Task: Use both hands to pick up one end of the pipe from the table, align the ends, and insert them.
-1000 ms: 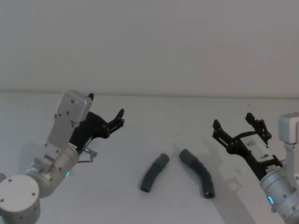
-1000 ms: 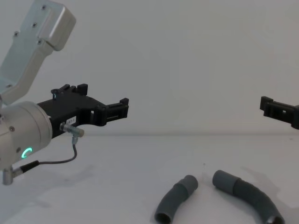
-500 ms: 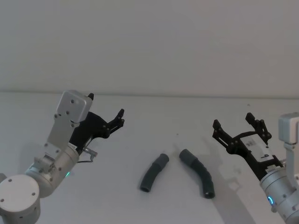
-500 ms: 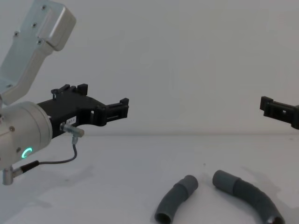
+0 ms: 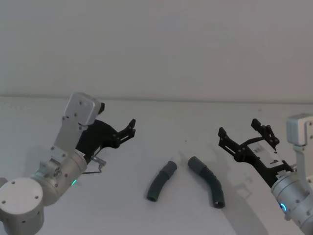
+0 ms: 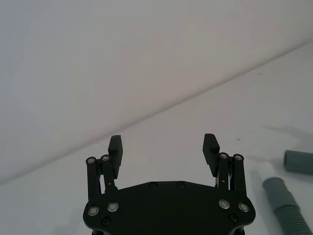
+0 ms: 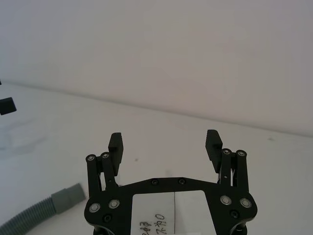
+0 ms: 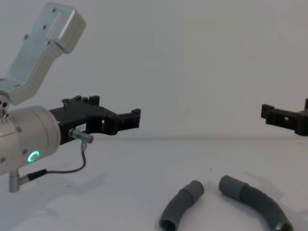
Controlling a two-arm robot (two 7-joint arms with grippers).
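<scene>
The pipe [image 5: 160, 181] looks matt grey ribbed plastic, the table [image 5: 171, 127] smooth matt white.

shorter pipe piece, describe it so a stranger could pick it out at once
On the white table, two dark grey curved hose pieces lie in the middle. The shorter pipe piece is the one nearer the left hand. Unlike the longer piece, its far end steps down to a narrower cuff.

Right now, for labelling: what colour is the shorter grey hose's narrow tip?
Whitish tip; clearest in left wrist view.
</scene>
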